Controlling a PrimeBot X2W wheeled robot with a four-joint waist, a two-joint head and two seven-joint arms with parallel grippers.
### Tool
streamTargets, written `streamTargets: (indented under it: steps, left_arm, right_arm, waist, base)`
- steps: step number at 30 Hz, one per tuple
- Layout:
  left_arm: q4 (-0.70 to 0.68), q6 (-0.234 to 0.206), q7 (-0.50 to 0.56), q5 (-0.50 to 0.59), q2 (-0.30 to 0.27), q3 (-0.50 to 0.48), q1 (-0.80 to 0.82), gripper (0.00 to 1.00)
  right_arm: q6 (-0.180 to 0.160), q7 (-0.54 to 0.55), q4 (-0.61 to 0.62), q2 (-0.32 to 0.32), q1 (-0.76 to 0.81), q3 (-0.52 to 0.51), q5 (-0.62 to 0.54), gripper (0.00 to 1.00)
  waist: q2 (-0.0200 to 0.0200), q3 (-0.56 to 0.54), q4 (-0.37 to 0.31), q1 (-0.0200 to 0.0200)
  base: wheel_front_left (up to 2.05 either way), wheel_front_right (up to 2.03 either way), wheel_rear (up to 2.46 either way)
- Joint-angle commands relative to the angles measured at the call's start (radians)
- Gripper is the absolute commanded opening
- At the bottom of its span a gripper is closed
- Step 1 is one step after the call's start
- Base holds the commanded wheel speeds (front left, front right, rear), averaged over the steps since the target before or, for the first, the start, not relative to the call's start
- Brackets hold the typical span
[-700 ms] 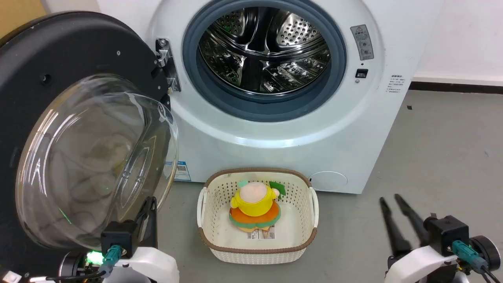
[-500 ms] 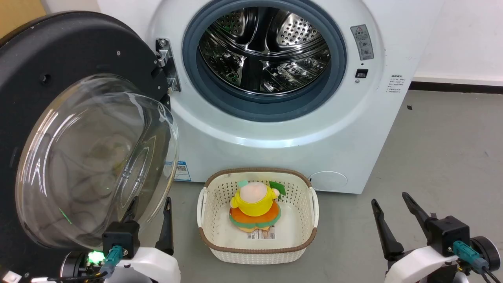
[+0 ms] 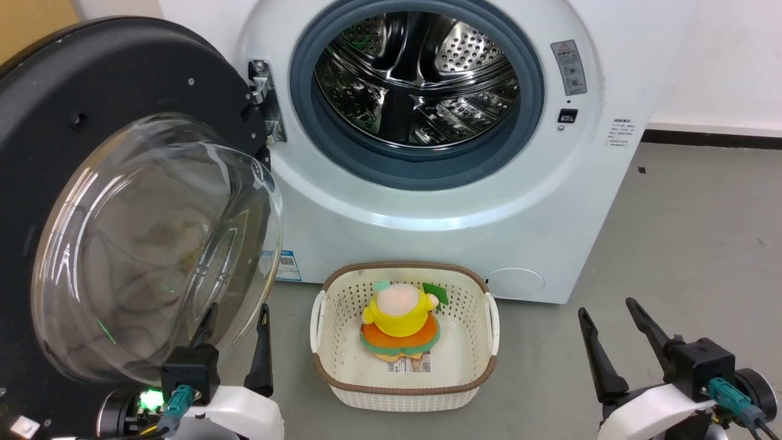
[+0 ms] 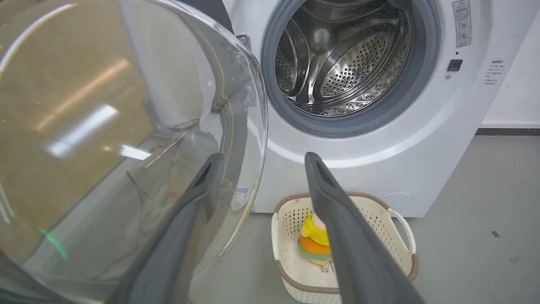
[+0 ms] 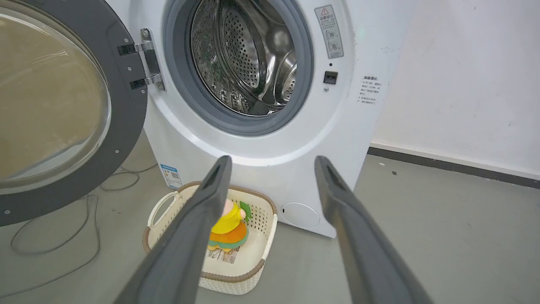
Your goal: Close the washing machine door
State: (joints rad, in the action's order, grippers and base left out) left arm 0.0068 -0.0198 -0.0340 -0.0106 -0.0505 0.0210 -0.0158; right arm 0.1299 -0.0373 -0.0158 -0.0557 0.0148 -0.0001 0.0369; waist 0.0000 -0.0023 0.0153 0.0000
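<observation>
I see the round black-rimmed, glass-bowled washing machine door (image 3: 122, 201) swung open left of the white front-loading washing machine (image 3: 427, 208). My left jaws gape wide at the machine's lower left, my right jaws equally wide at its lower right.

The washing machine door (image 3: 122, 79) runs off the head view's left edge, and the washing machine (image 3: 427, 201) loses its top at the upper edge; the door's glass bowl (image 3: 153, 244) covers part of the blue sticker (image 3: 288, 266), whose print is too small to read, like that on the warning label (image 3: 568, 67); one finger of the left gripper (image 3: 238, 308) overlaps the bowl, contact unclear
</observation>
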Motion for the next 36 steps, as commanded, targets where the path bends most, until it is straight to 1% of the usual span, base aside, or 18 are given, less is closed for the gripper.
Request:
streamTargets:
  steps: [1, 7, 10, 20, 29, 30, 36]
  left_arm:
    - [-0.001, -0.008, -0.013, -0.005, 0.0, 0.004, -0.003, 1.0]
    - [-0.002, -0.013, -0.023, -0.008, 0.0, 0.008, -0.004, 1.0]
    - [-0.006, -0.019, -0.036, -0.01, 0.0, 0.013, -0.008, 1.0]
    - [-0.013, -0.03, -0.055, -0.013, -0.001, 0.019, -0.015, 1.0]
    - [-0.02, -0.039, -0.074, -0.014, -0.001, 0.028, -0.021, 1.0]
    - [-0.021, -0.041, -0.08, -0.014, -0.002, 0.031, -0.023, 1.0]
    - [-0.023, -0.047, -0.092, -0.015, -0.003, 0.036, -0.027, 1.0]
  right_arm:
    - [0.0, -0.011, -0.001, 0.0, 0.006, 0.002, 0.013, 1.0]
    - [0.0, -0.021, -0.001, 0.0, 0.01, 0.003, 0.021, 1.0]
    - [0.0, -0.034, -0.003, 0.0, 0.013, 0.007, 0.029, 1.0]
    - [0.0, -0.052, -0.008, 0.001, 0.018, 0.017, 0.041, 1.0]
    - [0.0, -0.071, -0.009, 0.002, 0.023, 0.023, 0.055, 1.0]
    - [0.0, -0.077, -0.011, 0.002, 0.026, 0.025, 0.06, 1.0]
    - [0.0, -0.09, -0.014, 0.002, 0.029, 0.034, 0.07, 1.0]
  waist:
    - [0.0, -0.001, 0.007, 0.0]
    - [0.0, -0.003, 0.024, 0.0]
    - [0.0, -0.007, 0.051, 0.0]
    - [0.0, -0.013, 0.099, 0.0]
    - [0.0, -0.018, 0.158, 0.0]
    - [0.0, -0.021, 0.179, 0.0]
    - [0.0, -0.026, 0.22, 0.0]
  base:
    - [0.0, 0.0, 0.0]
    - [0.0, 0.0, 0.0]
    - [0.0, 0.0, 0.0]
    - [0.0, 0.0, 0.0]
    - [0.0, 0.0, 0.0]
    - [0.0, 0.0, 0.0]
    - [0.0, 0.0, 0.0]
